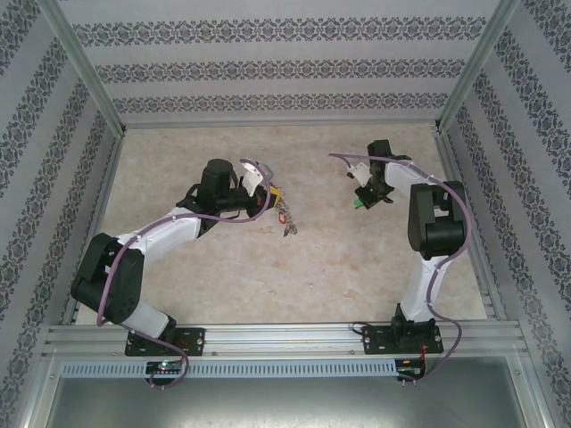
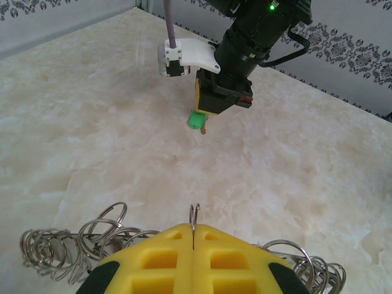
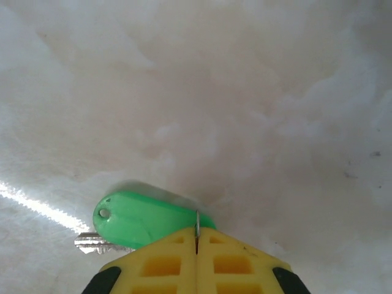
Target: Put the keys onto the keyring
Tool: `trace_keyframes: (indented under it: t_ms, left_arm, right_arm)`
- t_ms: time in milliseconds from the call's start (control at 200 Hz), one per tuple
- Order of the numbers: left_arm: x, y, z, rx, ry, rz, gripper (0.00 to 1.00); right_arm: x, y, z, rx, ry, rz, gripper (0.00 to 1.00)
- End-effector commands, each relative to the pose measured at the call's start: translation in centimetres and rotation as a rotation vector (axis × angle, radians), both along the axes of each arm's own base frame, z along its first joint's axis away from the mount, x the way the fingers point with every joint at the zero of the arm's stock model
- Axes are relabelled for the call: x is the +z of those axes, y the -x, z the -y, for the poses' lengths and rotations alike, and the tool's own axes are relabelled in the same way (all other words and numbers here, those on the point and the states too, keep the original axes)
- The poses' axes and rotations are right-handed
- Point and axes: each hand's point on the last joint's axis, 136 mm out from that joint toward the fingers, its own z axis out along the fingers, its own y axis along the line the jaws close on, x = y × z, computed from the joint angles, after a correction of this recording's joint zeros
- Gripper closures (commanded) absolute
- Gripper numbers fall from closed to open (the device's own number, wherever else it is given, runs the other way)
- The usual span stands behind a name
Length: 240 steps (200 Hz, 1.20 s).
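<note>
1. The left gripper has its yellow, grid-moulded plastic fingers pressed together. They pinch one thin wire loop of the silvery metal keyring with many round links.
2. The keyring's coils spread out to either side beneath those fingers. In the top view the keyring hangs as a small tangle from the left gripper, over the middle of the table. Whether it touches the surface cannot be told.
3. The right gripper is also closed, its yellow fingers clamped on a thin metal ring at the end of the key's green oval plastic tag.
4. The key's tag is smooth and glossy with a small round hole. A silver toothed blade sticks out from under it.
5. In the left wrist view the key hangs below the right gripper, close above the table and well apart from the keyring.
6. The pale beige marbled table is matt and mottled.
</note>
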Motion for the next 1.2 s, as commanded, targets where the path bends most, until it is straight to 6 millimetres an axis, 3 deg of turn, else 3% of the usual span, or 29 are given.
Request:
trace_keyframes:
  t_ms: [0, 155, 325, 500, 640, 804, 889, 1009, 1194]
  left_arm:
    - [1.8, 0.3, -0.3, -0.021, 0.022, 0.05, 1.0]
    - [1.8, 0.5, -0.4, -0.021, 0.016, 0.057, 1.0]
    - [2.1, 0.5, -0.6, -0.024, -0.006, 0.083, 1.0]
    - [3.1, 1.1, -0.2, -0.087, -0.027, 0.134, 1.0]
    - [4.0, 1.6, 0.2, -0.12, -0.032, 0.203, 1.0]
    - [4.7, 1.6, 1.2, -0.138, -0.033, 0.247, 1.0]
    - [4.9, 1.6, 1.8, -0.154, -0.033, 0.255, 1.0]
    - [4.9, 1.8, 2.6, -0.185, -0.03, 0.262, 1.0]
    - [4.1, 2.6, 3.6, -0.235, -0.051, 0.279, 1.0]
  right_arm:
    - [0.8, -1.1, 0.4, -0.017, 0.011, 0.053, 1.0]
    - [2.6, -1.4, -0.5, -0.023, -0.072, 0.123, 1.0]
    - [7.4, -0.7, -3.2, 0.034, -0.234, 0.268, 1.0]
    - [13.8, 2.8, -8.1, 0.253, -0.479, 0.395, 1.0]
    - [17.0, 6.5, -11.4, 0.418, -0.569, 0.447, 1.0]
    - [17.8, 10.5, -15.4, 0.615, -0.589, 0.476, 1.0]
    - [17.4, 11.5, -16.9, 0.653, -0.573, 0.486, 1.0]
    - [18.4, 13.5, -19.0, 0.692, -0.72, 0.414, 1.0]
    - [19.4, 14.5, -20.5, 0.677, -0.772, 0.363, 1.0]
